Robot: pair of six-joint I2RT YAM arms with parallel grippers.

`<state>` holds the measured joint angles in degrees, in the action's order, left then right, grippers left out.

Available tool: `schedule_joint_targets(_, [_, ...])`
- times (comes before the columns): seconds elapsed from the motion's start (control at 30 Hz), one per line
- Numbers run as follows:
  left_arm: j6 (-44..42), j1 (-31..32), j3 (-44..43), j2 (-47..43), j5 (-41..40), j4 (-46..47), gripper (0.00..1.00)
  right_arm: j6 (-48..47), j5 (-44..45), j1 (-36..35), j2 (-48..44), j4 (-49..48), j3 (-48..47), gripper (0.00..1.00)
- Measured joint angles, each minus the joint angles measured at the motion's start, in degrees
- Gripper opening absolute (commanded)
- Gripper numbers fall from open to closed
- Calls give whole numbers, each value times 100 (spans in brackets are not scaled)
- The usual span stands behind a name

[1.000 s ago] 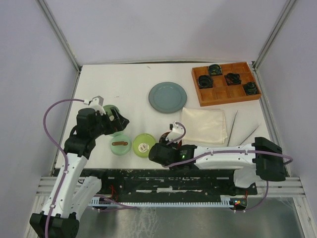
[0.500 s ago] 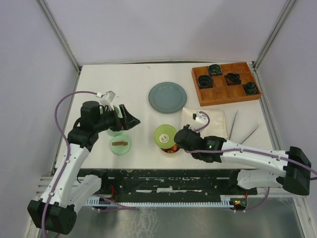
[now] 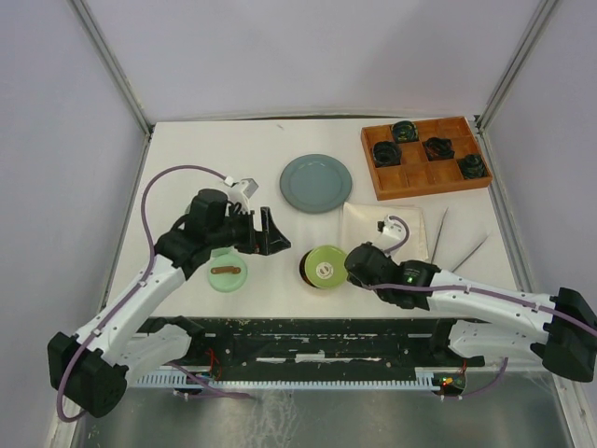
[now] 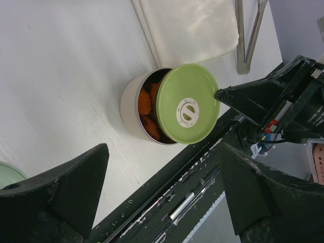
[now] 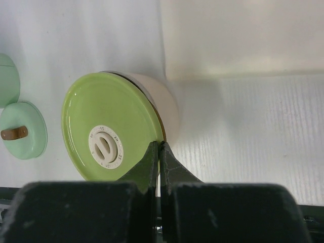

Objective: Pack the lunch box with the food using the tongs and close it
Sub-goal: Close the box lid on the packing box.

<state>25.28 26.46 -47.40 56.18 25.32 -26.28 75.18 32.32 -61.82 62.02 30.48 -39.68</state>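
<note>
The steel bowl [image 4: 132, 109] of the lunch box stands near the table's front edge with orange food [image 4: 146, 104] inside. The lime-green lid [image 3: 326, 266] sits tilted and offset over the bowl, leaving its left part uncovered. My right gripper [image 5: 159, 145] is shut on this lid's rim [image 5: 152, 126], reaching in from the right [image 3: 350, 264]. My left gripper [image 3: 275, 233] hovers open just left of the bowl, with nothing between its fingers [image 4: 81, 177]. The mint lid with a brown handle [image 3: 227, 273] lies flat under the left arm. The tongs [image 3: 438, 235] lie right of the cream cloth [image 3: 387, 233].
A grey-blue plate [image 3: 315, 182] sits behind the bowl. A compartmented wooden tray [image 3: 424, 173] with dark objects is at the back right. The edge of the mint canister [image 5: 6, 81] shows left of the bowl. The black front rail [image 4: 202, 172] runs close beside the bowl.
My right gripper carried the lime-green lid rightward from beside the mint lid to over the bowl. The left arm swung right and forward toward the bowl, staying open.
</note>
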Motion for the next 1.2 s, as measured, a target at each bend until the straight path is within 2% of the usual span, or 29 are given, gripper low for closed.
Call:
schedule_joint_targets(0.33, [315, 531, 249, 391, -393, 503, 88, -9, -680, 472, 87, -444, 146, 0])
schedule_joint_targets(0.63, [704, 758, 501, 743, -695, 890, 78, -28, -988, 610, 341, -610, 157, 2])
schedule_joint_targets(0.83, [835, 920, 616, 1008, -758, 1150, 77, -31, -1029, 614, 361, -623, 157, 10])
schedule_joint_targets(1.1, [841, 1182, 634, 1436, -841, 1379, 75, -70, -1102, 636, 420, -647, 155, 16])
schedule_joint_targets(1.2, [839, 1239, 634, 1574, -885, 1445, 73, -118, -1137, 640, 450, -575, 105, 22])
